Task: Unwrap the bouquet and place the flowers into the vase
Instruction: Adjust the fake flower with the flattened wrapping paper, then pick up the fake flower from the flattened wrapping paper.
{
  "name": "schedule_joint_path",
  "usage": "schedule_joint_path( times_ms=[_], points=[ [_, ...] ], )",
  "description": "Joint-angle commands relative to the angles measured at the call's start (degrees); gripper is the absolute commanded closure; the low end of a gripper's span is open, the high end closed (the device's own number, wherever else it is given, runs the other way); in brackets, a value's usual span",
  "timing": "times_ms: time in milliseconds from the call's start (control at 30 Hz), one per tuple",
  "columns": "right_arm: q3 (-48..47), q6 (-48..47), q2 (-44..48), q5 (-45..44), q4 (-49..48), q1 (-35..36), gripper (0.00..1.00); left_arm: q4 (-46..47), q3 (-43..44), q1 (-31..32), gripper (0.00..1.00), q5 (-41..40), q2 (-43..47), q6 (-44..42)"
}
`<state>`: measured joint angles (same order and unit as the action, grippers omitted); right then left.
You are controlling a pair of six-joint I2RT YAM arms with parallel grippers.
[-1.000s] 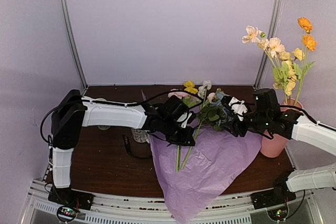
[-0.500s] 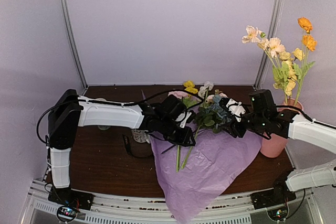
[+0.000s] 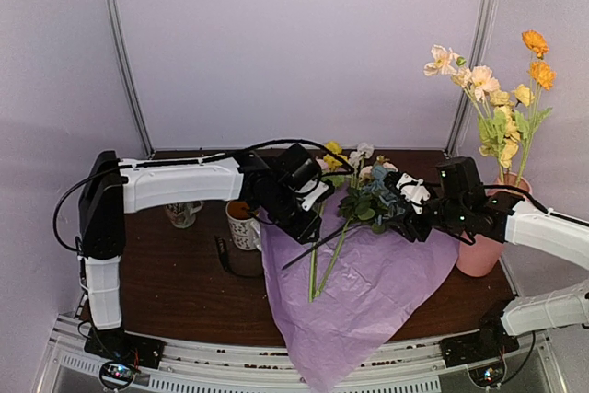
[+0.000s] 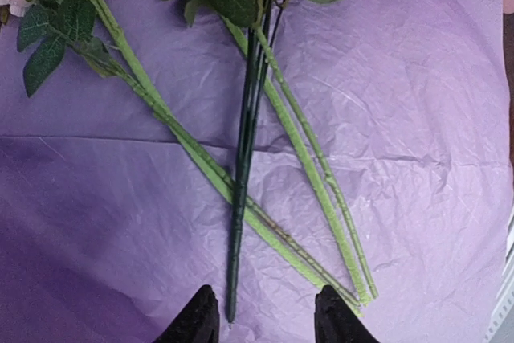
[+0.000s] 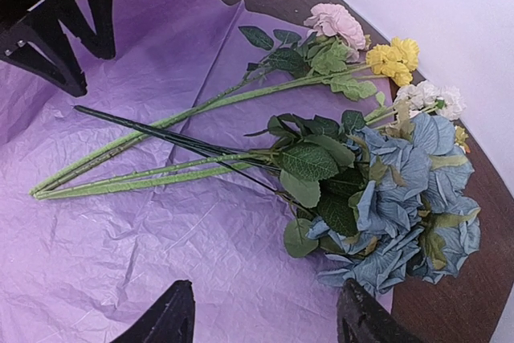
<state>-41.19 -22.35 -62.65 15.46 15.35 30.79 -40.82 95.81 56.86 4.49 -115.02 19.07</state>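
The left gripper [image 4: 267, 319] hung low over the paper [image 3: 368, 292]. Its jaws were partly spread and nothing was pinched between them. The end of a dark stem [image 4: 241, 198] lay under the gap, near one finger [image 4: 201, 319]. The right gripper [image 5: 265, 319] had its jaws spread wide and held nothing. A blue bloom [image 5: 409, 198] lay just by one of its fingers [image 5: 361, 319]; I could not tell if they touched.

Plain pale walls [image 3: 294, 43] stood all around. The table [image 3: 175, 273] was dark brown wood. The big lilac paper lay open and flat on it, with one corner hanging over the near edge.

The pink vase [image 3: 480, 255] stood upright at the right side of the table, just beside the paper. Tall flowers [image 3: 497, 89] in peach, yellow and orange stood in it.

More flowers [image 3: 363, 195] lay on the paper between the two grippers. Their green stems [image 4: 313, 174] crossed and pointed to the near side. Their heads lay at the far side: the blue one, a pink one [image 5: 333, 20], a yellow one [image 5: 393, 55] and a white one [image 5: 430, 95].

Two white mugs [image 3: 243, 225] stood left of the paper, one [image 3: 184, 213] farther left.
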Motion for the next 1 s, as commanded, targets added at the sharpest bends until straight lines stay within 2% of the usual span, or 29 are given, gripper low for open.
schedule_joint_path(
  times_ms=[0,167,433,767,967],
  points=[
    [-0.1,-0.1,-0.1,0.9,-0.1,0.2,0.38,-5.9,4.7,-1.1,0.57,-3.6,-4.2,-13.6],
    [-0.1,-0.2,0.0,1.2,0.1,0.2,0.38,-10.6,9.6,-1.1,0.57,-1.3,-9.8,-20.8],
    [-0.1,-0.2,-0.4,1.4,0.1,0.2,0.38,-10.2,12.9,-1.2,0.59,-1.7,-14.9,-22.4],
    [-0.3,-0.4,-0.5,1.5,0.3,0.2,0.38,-9.9,13.4,-1.2,0.77,0.2,-18.0,-21.8],
    [-0.2,-0.4,-0.7,1.5,0.4,0.2,0.38,-9.7,13.5,-1.2,1.00,-0.1,-17.9,-20.5]
  ],
)
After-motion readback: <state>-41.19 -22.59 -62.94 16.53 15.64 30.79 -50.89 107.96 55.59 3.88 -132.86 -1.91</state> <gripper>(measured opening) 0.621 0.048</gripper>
